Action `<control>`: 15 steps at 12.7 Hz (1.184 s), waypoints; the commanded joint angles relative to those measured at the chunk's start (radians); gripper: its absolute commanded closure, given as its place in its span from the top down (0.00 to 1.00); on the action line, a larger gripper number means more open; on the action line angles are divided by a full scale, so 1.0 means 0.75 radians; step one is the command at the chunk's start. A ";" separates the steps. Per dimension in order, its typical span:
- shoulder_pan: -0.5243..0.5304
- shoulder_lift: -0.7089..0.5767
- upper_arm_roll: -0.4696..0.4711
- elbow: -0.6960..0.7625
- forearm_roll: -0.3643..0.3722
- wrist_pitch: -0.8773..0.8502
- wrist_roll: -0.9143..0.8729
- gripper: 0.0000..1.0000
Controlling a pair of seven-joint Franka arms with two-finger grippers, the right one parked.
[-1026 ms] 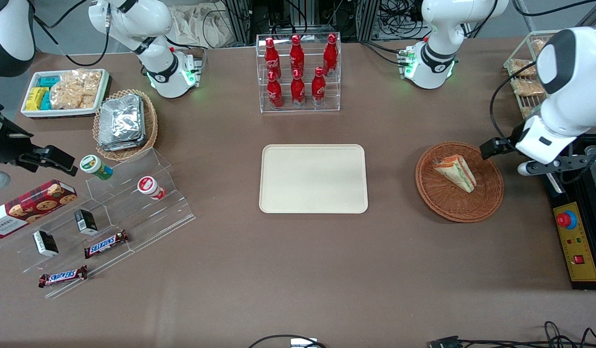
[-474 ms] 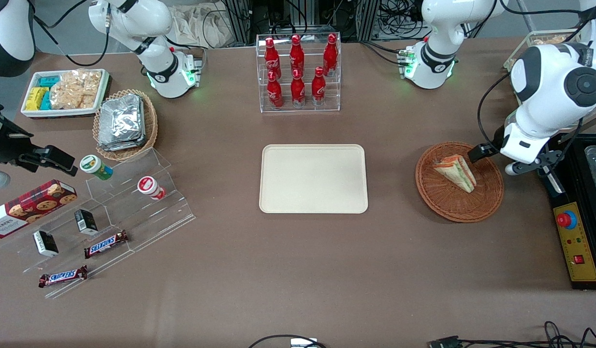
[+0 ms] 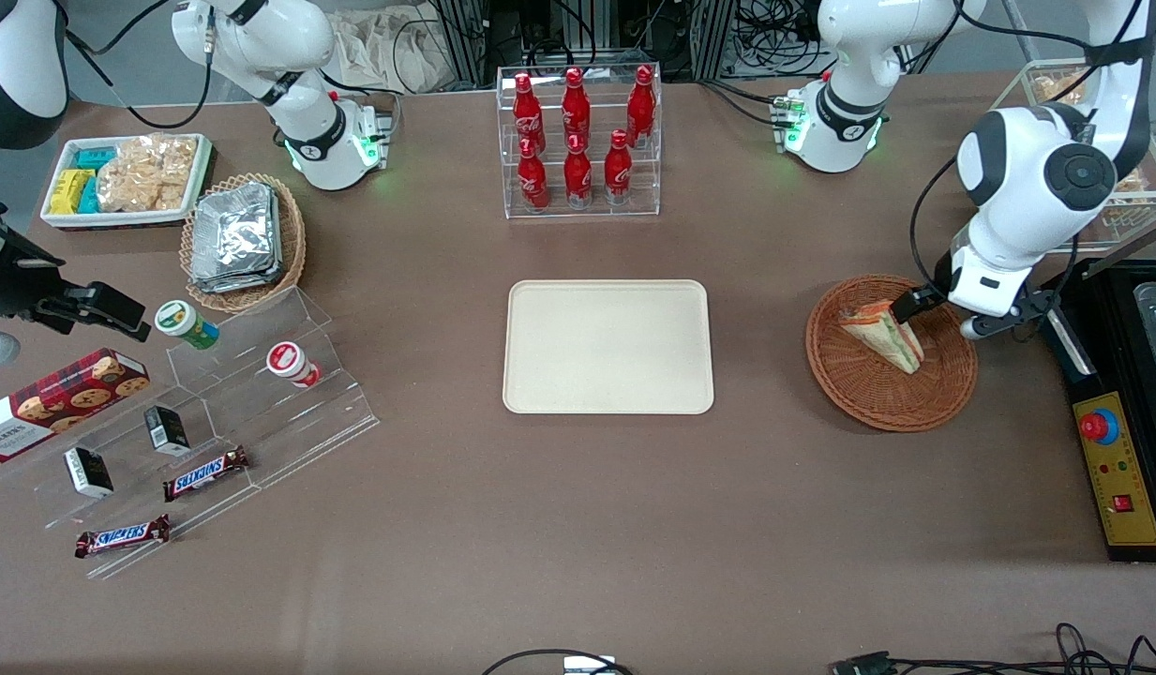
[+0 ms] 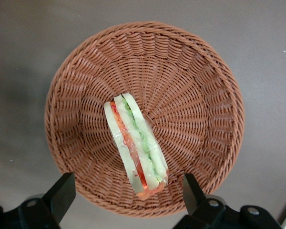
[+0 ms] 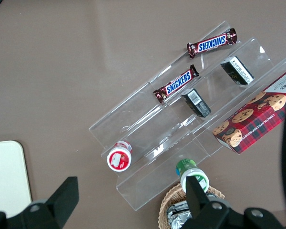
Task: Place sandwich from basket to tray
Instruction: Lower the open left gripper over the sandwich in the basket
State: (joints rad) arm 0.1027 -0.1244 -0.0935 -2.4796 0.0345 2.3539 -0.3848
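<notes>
The sandwich [image 3: 882, 335], a clear-wrapped wedge with green and red filling, lies in the round reddish-brown basket [image 3: 892, 398] toward the working arm's end of the table. The left gripper [image 3: 943, 317] hovers open over the basket's rim, one finger [image 3: 910, 305] close above the sandwich's wide end. In the left wrist view the sandwich [image 4: 136, 143] lies in the middle of the basket [image 4: 195, 95], and the open gripper [image 4: 126, 193] straddles its wide end without touching it. The cream tray [image 3: 608, 347] sits bare at the table's centre.
A black control box with a red button [image 3: 1100, 427] stands beside the basket at the table's end. A wire rack of snack packs [image 3: 1065, 89] and a clear rack of red bottles [image 3: 578, 141] stand farther from the camera. Acrylic steps with snacks [image 3: 212, 422] lie toward the parked arm's end.
The left arm has come down toward the basket, bringing the open gripper lower over the basket's rim beside the sandwich. The sandwich has not moved.
</notes>
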 commanded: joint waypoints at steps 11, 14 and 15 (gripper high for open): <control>-0.016 0.180 -0.014 -0.187 0.003 0.459 -0.240 1.00; -0.014 0.219 -0.014 -0.220 0.003 0.545 -0.240 1.00; -0.016 0.221 -0.014 -0.222 0.005 0.547 -0.240 0.99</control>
State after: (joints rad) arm 0.0945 0.0400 -0.1020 -2.6262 0.0344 2.7270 -0.5450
